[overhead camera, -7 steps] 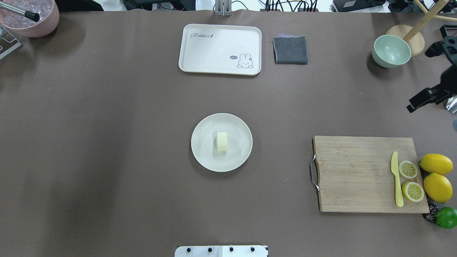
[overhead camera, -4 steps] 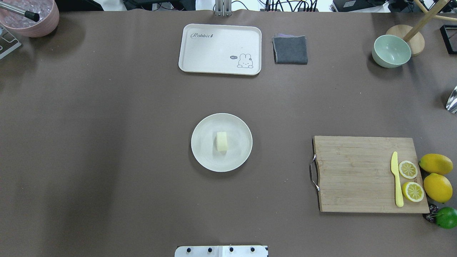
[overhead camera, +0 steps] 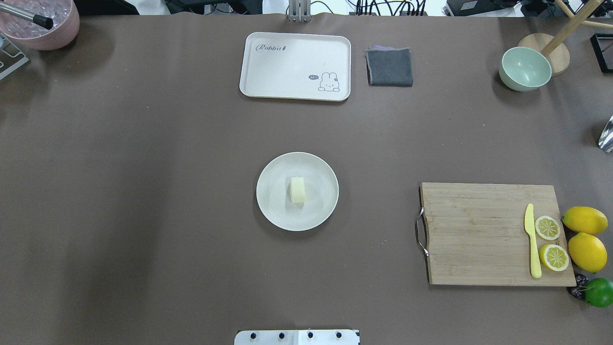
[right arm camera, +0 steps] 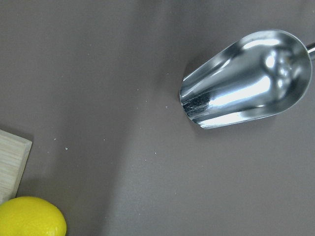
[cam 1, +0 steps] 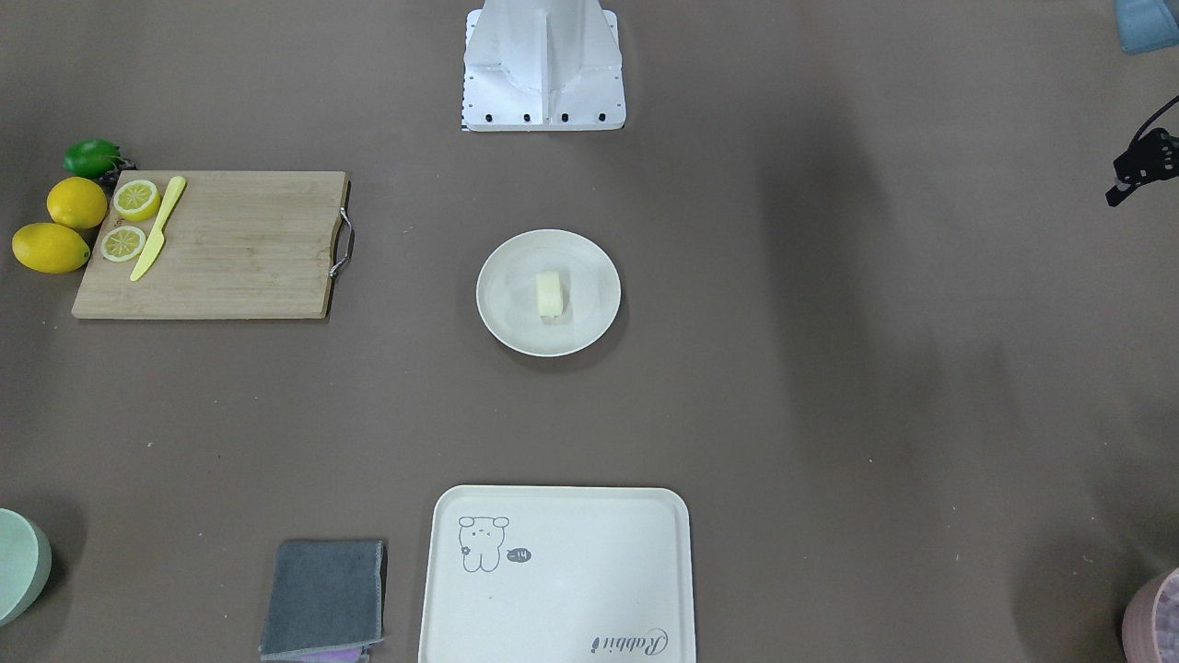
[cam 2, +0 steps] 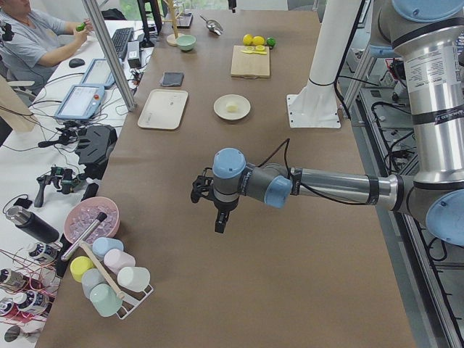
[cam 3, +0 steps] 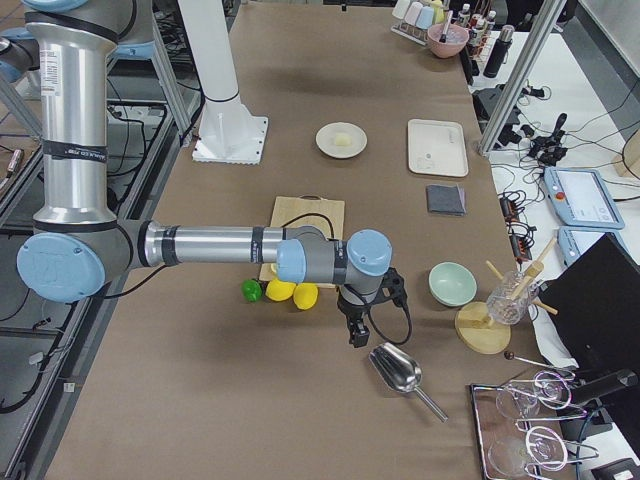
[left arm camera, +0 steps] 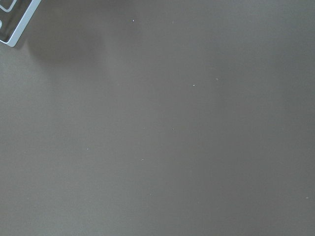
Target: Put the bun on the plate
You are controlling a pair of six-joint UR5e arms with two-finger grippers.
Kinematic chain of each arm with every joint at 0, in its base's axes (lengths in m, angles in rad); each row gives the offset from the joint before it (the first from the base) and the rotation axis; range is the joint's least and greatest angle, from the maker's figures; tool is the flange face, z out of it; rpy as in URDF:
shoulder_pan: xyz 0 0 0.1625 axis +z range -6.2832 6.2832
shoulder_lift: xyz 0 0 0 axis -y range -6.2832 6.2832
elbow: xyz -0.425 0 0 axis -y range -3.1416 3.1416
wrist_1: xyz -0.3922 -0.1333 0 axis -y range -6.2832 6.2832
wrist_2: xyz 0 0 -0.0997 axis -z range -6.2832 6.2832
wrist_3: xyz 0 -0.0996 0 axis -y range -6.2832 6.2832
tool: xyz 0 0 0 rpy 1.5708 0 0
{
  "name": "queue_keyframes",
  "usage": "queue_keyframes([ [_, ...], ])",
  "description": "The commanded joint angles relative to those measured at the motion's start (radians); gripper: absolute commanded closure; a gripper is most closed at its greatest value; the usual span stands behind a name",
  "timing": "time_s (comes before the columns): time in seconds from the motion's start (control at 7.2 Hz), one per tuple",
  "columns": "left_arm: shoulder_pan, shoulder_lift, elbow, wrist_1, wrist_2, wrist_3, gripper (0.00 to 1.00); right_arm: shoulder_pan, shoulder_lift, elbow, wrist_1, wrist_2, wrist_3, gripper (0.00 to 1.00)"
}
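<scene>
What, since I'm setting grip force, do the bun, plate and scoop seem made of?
The bun: matte, smooth pale cream, no crumb or crust; perhaps foam or plastic, unclear. The plate: off-white, dull even surface; possibly melamine or ceramic. The scoop: polished metal, judging by mirror-like reflections.

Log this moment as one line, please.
bun: on plate, near centre, unheld | left end effector: away from plate, grip unclear | right end effector: near scoop, grip unclear
</scene>
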Motion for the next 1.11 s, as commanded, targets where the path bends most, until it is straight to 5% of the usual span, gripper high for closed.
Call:
queue_keyframes([
  [0.0,-0.033,-0.064,0.052,0.084,-0.065,0.005,0.03,0.006,0.006,-0.003,0.001,-0.009,-0.003,0.00],
  [0.97,-0.103,-0.083,0.080,0.082,-0.060,0.108,0.03,0.032,0.000,0.004,0.004,0.000,-0.004,0.00],
])
